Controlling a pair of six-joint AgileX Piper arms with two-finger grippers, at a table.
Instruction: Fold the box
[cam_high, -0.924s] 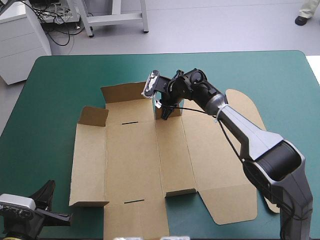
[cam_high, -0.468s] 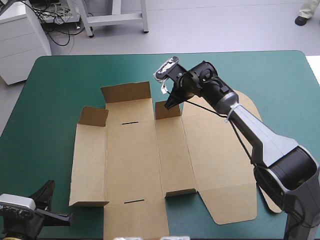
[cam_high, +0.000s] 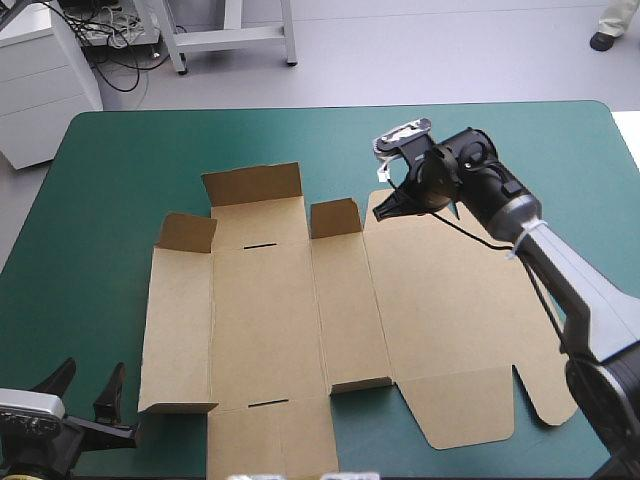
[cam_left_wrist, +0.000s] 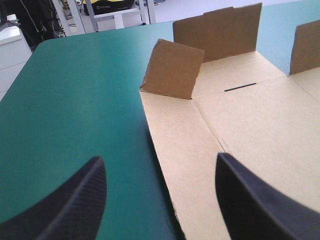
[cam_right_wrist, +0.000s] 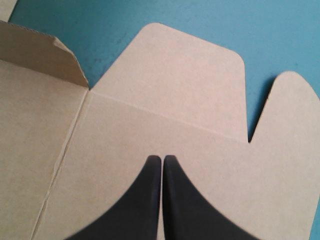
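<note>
- Well, the right jaws are pressed together with nothing in them, their black fingers (cam_right_wrist: 147, 200) making one point well above the brown board at the far edge of the wide right-hand panel.
- Just ahead of that point a rounded tab (cam_right_wrist: 175, 85) lies flat on the teal-green cover (cam_high: 120, 180), with its crease running across in front of the tip.
- The left jaws stand apart and empty at the table's near left corner. The box's near left corner is just ahead of them.
- The box (cam_high: 260, 320) lies spread mid-table, mostly flat. Along its far edge three pieces stand up: a corner flap (cam_left_wrist: 172, 70), the far wall (cam_high: 252, 185) and a small flap (cam_high: 335, 218).
- I'd guess the tab is next. To do it well, slide the closed tip under its free edge from the cover side and lift at the crease. Go slowly, since nothing pins the sheet and it could skid.
</note>
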